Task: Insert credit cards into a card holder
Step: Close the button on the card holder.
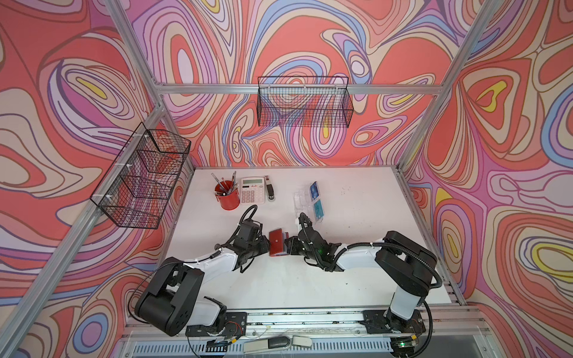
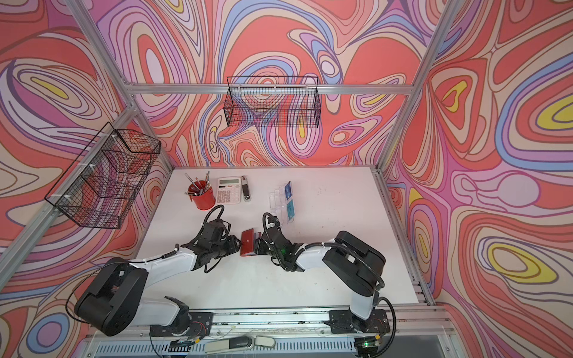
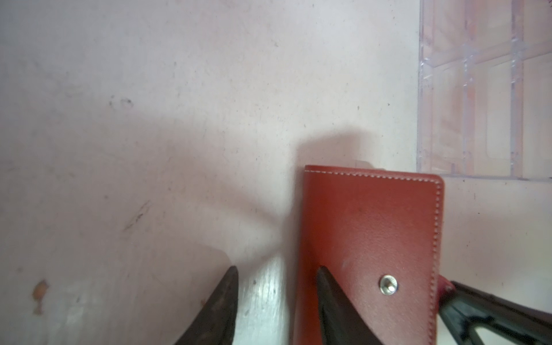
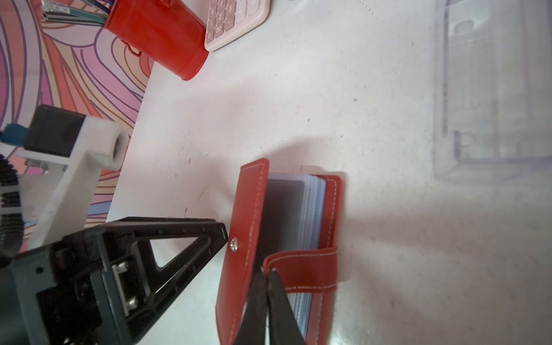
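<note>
The red card holder (image 1: 276, 243) (image 2: 248, 242) stands on edge mid-table, partly open, with greyish clear sleeves (image 4: 310, 209) showing between its covers. My right gripper (image 4: 267, 273) (image 1: 287, 244) is shut on the end of its snap tab (image 4: 304, 268). My left gripper (image 3: 277, 268) (image 1: 265, 245) is open on the holder's other side. One of its fingers (image 3: 328, 292) lies against the outer cover (image 3: 373, 233) near the snap stud, and the other is over bare table. A blue credit card (image 1: 314, 188) and a teal one (image 1: 318, 208) sit in the clear acrylic stand (image 1: 302, 200).
At the back of the table stand a red pen cup (image 1: 228, 198), a calculator (image 1: 252, 190) and a stapler (image 1: 270, 189). Black wire baskets hang on the left wall (image 1: 142, 176) and the back wall (image 1: 305, 102). The acrylic stand is just behind my right wrist.
</note>
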Tool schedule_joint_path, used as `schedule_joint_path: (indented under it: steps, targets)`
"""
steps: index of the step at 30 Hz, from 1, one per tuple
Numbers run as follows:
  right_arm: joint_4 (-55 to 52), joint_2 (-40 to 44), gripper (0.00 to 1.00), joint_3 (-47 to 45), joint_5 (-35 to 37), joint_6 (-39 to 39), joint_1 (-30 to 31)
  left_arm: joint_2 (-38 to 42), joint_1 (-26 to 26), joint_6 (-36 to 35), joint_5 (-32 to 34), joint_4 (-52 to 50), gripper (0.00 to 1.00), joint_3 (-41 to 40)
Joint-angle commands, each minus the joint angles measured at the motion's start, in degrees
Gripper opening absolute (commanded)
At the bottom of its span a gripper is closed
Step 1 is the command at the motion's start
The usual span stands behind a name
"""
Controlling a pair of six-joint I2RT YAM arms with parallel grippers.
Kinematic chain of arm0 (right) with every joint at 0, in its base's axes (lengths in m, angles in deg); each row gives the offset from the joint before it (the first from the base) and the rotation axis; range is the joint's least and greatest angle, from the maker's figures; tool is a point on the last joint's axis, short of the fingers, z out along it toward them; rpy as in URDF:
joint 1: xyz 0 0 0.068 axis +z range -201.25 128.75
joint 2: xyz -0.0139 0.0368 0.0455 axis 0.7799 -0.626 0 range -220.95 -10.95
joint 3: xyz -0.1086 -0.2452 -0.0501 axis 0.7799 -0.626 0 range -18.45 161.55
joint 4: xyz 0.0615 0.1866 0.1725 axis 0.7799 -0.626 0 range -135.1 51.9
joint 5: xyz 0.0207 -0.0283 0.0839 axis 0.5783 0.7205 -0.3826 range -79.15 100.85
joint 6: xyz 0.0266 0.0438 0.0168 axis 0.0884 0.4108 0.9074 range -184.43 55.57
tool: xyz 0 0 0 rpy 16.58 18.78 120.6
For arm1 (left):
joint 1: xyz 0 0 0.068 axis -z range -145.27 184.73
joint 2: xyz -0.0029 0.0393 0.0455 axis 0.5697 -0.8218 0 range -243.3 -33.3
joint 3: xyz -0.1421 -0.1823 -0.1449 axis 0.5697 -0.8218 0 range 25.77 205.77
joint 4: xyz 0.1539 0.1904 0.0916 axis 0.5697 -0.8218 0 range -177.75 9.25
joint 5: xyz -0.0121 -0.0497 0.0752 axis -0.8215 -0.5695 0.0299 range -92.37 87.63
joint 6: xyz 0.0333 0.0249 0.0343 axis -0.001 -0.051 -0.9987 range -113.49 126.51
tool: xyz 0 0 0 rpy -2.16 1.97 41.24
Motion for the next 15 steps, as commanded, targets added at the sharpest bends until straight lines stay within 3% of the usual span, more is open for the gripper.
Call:
schedule_joint_path:
  steps: [1,10,15]
  targets:
    - [-0.1,0.2,0.00,0.2,0.7,-0.5,0.3,-2.7,0.4,-1.3,-0.2,-1.1,0.46,2.8]
    - [-1.2,0.9,0.00,0.1,1.6,-1.1,0.3,-4.7,0.9,-2.5,0.3,-3.8,0.47,4.7]
    - [-2.9,1.8,0.00,0.0,3.0,-0.9,0.3,-3.0,1.3,-2.9,-1.2,-3.2,0.53,4.3]
